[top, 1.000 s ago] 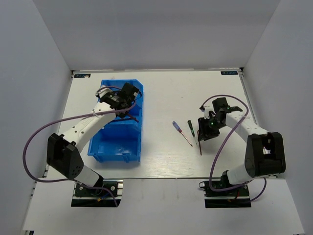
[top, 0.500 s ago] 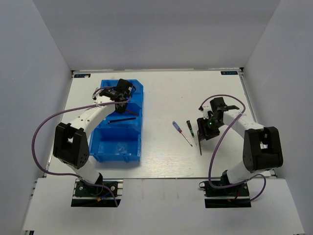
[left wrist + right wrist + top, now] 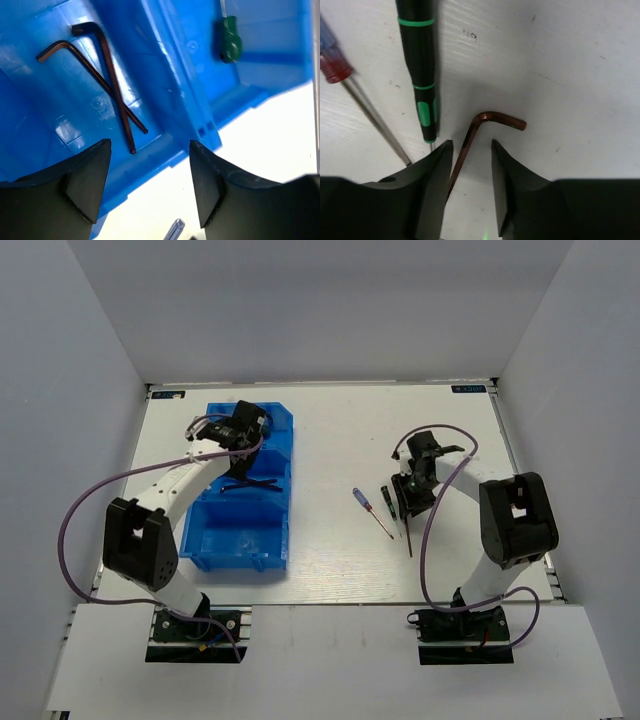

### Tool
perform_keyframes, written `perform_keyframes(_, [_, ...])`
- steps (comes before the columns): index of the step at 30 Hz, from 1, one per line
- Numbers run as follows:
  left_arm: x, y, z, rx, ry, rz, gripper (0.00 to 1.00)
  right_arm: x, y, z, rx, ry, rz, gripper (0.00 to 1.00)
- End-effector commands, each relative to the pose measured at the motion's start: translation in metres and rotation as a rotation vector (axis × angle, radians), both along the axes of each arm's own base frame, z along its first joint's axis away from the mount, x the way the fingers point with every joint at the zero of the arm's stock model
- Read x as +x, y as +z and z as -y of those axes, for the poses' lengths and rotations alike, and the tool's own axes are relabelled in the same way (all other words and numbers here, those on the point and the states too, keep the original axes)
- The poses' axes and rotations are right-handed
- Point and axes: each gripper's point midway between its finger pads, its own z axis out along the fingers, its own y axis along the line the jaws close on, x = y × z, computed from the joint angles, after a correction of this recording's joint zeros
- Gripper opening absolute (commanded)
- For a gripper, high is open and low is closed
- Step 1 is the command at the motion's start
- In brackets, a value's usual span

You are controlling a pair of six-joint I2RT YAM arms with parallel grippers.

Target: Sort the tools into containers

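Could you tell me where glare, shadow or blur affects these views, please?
Left wrist view: white glare patches on the blue bin floor beside the crossed hex keys, table corner washed out. Right wrist view: soft shadow round the hex key, right gripper fingers dark and blurred. Top view: even light, faint shadows.

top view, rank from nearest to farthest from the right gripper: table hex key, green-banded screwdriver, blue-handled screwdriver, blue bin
1. The hex key, with one end between the jaws of the right gripper.
2. The green-banded screwdriver, just to the left.
3. The blue-handled screwdriver, a little further left.
4. The blue bin, far off on the left side.
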Motion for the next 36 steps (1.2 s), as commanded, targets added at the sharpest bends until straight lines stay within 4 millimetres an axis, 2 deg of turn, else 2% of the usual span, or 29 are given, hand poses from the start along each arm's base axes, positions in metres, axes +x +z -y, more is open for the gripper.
perform_keyframes(1, [0.0,0.055,0.001,0.035,-0.114,0.139,0.74,0.013,-0.007,0.011,-0.133,-0.048,0.058,0.41])
perform_keyframes(3, [-0.008,0.06,0.004,0.068,-0.231,0.133,0.74,0.007,-0.011,0.01,-0.181,-0.072,0.052,0.35])
perform_keyframes(4, [-0.011,0.078,0.008,0.066,-0.274,0.193,0.74,0.004,-0.015,0.019,-0.237,-0.083,0.048,0.33])
perform_keyframes(5, [-0.02,0.074,0.005,0.101,-0.331,0.175,0.72,-0.005,-0.018,0.017,-0.248,-0.095,0.027,0.31])
perform_keyframes(7, [-0.032,0.079,0.0,0.123,-0.373,0.192,0.72,-0.015,-0.025,0.019,-0.259,-0.109,-0.014,0.26])
perform_keyframes(8, [-0.043,0.091,-0.005,0.126,-0.381,0.223,0.72,-0.026,-0.031,0.019,-0.265,-0.11,-0.039,0.23])
perform_keyframes(9, [-0.048,0.096,-0.007,0.14,-0.398,0.235,0.72,-0.029,-0.034,0.019,-0.267,-0.11,-0.049,0.2])
perform_keyframes(10, [-0.055,0.093,-0.011,0.154,-0.411,0.227,0.72,-0.03,-0.036,0.019,-0.269,-0.107,-0.048,0.15])
perform_keyframes(12, [-0.067,0.102,-0.015,0.155,-0.431,0.252,0.72,-0.034,-0.042,0.021,-0.286,-0.106,-0.065,0.09])
perform_keyframes(13, [-0.073,0.098,-0.014,0.15,-0.452,0.24,0.72,-0.034,-0.042,0.021,-0.284,-0.108,-0.07,0.02])
perform_keyframes(17, [-0.088,0.098,-0.007,0.105,-0.511,0.251,0.71,-0.024,-0.038,0.012,-0.244,-0.114,-0.07,0.0])
perform_keyframes(18, [-0.089,0.099,-0.004,0.096,-0.529,0.264,0.71,-0.012,-0.03,0.005,-0.217,-0.098,-0.035,0.0])
perform_keyframes(20, [-0.092,0.099,0.001,0.086,-0.575,0.271,0.71,-0.003,-0.015,-0.006,-0.154,-0.081,-0.007,0.0])
perform_keyframes(21, [-0.091,0.102,0.004,0.083,-0.592,0.286,0.71,0.017,0.004,-0.018,-0.111,-0.057,0.049,0.0])
perform_keyframes(23, [-0.094,0.103,0.008,0.088,-0.643,0.29,0.71,0.028,0.023,-0.029,-0.068,-0.007,0.091,0.0])
perform_keyframes(25, [-0.093,0.114,0.015,0.08,-0.69,0.34,0.71,0.041,0.053,-0.048,0.029,0.027,0.122,0.0])
perform_keyframes(28, [-0.094,0.119,0.019,0.088,-0.737,0.371,0.71,0.059,0.084,-0.063,0.106,0.134,0.222,0.0])
perform_keyframes(30, [-0.099,0.118,0.022,0.071,-0.755,0.375,0.71,0.062,0.096,-0.075,0.16,0.165,0.234,0.0])
perform_keyframes(31, [-0.098,0.121,0.025,0.063,-0.763,0.389,0.71,0.07,0.114,-0.088,0.209,0.187,0.257,0.0])
perform_keyframes(33, [-0.101,0.128,0.028,0.054,-0.782,0.436,0.71,0.068,0.128,-0.111,0.317,0.232,0.25,0.0])
perform_keyframes(34, [-0.102,0.134,0.03,0.046,-0.789,0.462,0.71,0.068,0.145,-0.137,0.431,0.292,0.259,0.0])
perform_keyframes(36, [-0.103,0.144,0.035,0.045,-0.828,0.524,0.71,0.076,0.164,-0.167,0.521,0.358,0.313,0.0])
